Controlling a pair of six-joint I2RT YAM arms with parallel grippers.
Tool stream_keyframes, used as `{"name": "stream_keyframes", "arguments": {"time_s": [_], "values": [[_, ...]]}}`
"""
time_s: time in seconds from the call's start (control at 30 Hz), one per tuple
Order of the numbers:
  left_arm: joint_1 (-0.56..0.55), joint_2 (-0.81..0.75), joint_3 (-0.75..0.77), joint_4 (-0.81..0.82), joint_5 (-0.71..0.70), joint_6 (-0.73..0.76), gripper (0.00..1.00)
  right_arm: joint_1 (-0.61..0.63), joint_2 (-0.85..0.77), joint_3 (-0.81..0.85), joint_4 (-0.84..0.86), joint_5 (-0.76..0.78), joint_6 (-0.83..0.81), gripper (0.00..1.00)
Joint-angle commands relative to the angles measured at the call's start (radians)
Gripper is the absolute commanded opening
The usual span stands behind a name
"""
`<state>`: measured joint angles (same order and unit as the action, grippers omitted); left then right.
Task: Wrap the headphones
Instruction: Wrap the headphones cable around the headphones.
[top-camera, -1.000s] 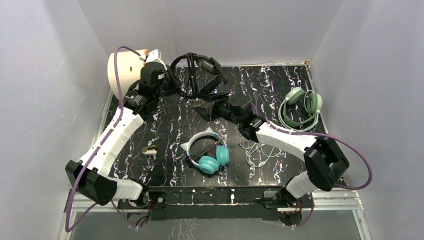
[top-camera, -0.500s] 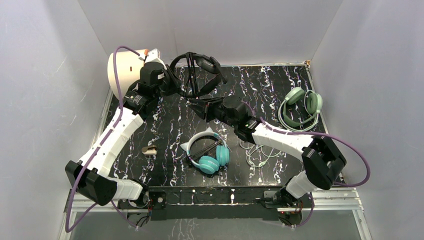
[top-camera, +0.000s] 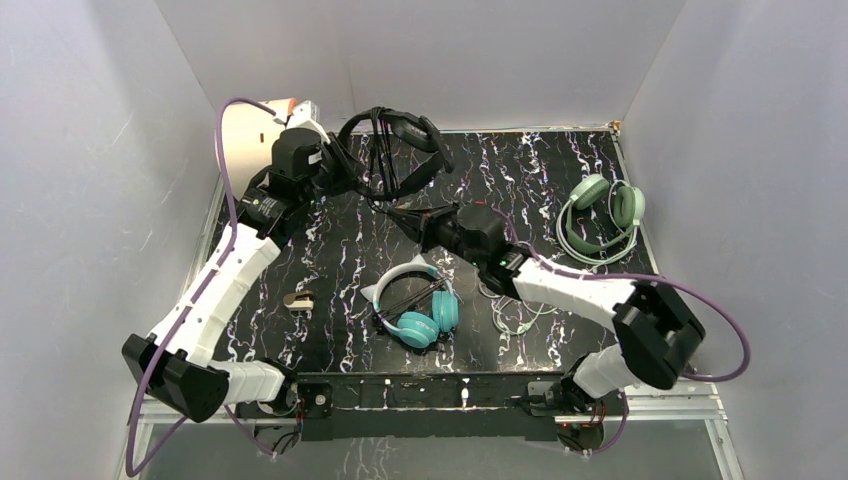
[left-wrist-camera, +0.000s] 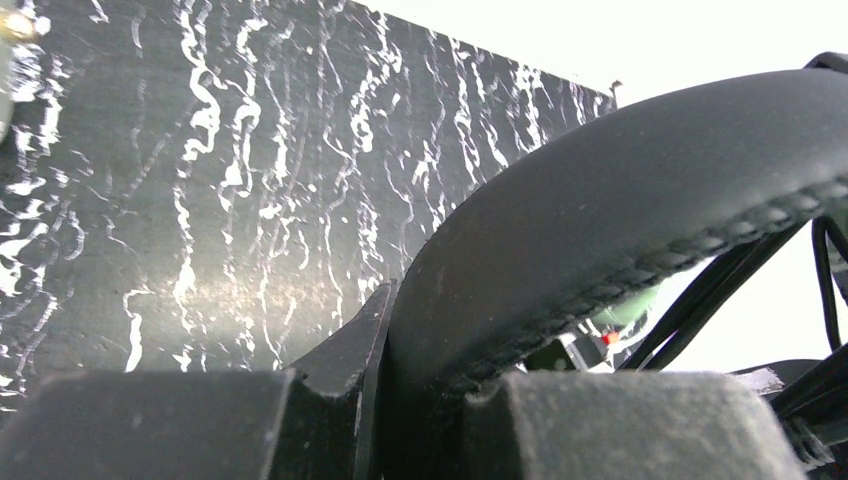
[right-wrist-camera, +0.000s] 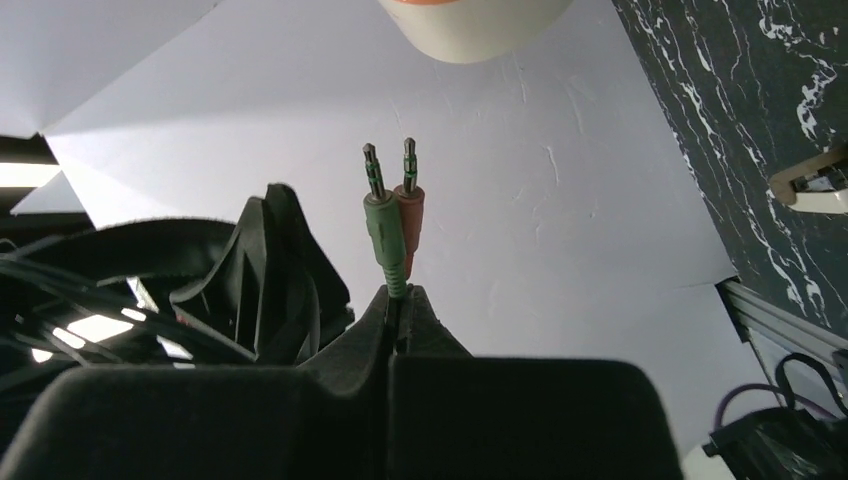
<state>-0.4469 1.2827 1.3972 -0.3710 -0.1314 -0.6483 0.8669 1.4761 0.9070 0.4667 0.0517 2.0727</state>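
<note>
Matt stitched leatherette on black headset band (left-wrist-camera: 640, 190), smooth faintly shiny marbled table (left-wrist-camera: 150, 220), glossy plastic plugs (right-wrist-camera: 392, 222), metal tips (right-wrist-camera: 408, 152).

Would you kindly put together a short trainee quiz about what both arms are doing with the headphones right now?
1. True or false: the left claw grips the black headset by its band.
2. The right claw pinches: A) nothing, B) two audio plugs, C) a headband?
3. Fill in: the sage-green headset lies on the table's far ___ side.
Key: 1 true; 2 B; 3 right.
</note>
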Motion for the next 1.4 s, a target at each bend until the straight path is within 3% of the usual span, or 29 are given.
{"name": "stream_keyframes", "arguments": {"time_s": [0.0, 0.33, 0.43, 0.57, 0.63, 0.83, 1.0, 1.2, 1.37], "values": [[0.004, -0.069, -0.001, 0.062, 0.145, -0.048, 0.0, -0.054, -0.146, -0.112, 0.086, -0.013, -0.17, 0.0], [0.004, -0.065, 0.013, 0.043, 0.353, 0.009, 0.0, -0.275, -0.34, -0.257, 0.251, -0.336, -0.473, 0.0], [0.004, -0.072, 0.017, 0.002, 0.248, -0.013, 0.0, -0.278, -0.373, -0.275, 0.207, -0.39, -0.456, 0.0], [0.004, -0.081, -0.014, 0.062, 0.112, -0.057, 0.0, -0.269, -0.362, -0.307, 0.287, -0.443, -0.358, 0.0], [0.004, -0.076, -0.022, 0.097, 0.063, -0.086, 0.0, -0.266, -0.363, -0.291, 0.246, -0.454, -0.352, 0.0], [0.004, -0.054, -0.017, 0.171, -0.007, -0.138, 0.0, -0.259, -0.362, -0.338, 0.294, -0.432, -0.302, 0.0], [0.004, -0.077, -0.034, 0.168, -0.041, -0.125, 0.0, -0.267, -0.437, -0.36, 0.171, -0.35, -0.362, 0.0], [0.003, -0.091, -0.047, 0.063, -0.055, -0.07, 0.0, -0.316, -0.442, -0.356, 0.179, -0.394, -0.368, 0.0], [0.004, -0.102, -0.096, 0.112, -0.047, -0.08, 0.0, -0.287, -0.396, -0.316, 0.189, -0.452, -0.344, 0.0]]}}
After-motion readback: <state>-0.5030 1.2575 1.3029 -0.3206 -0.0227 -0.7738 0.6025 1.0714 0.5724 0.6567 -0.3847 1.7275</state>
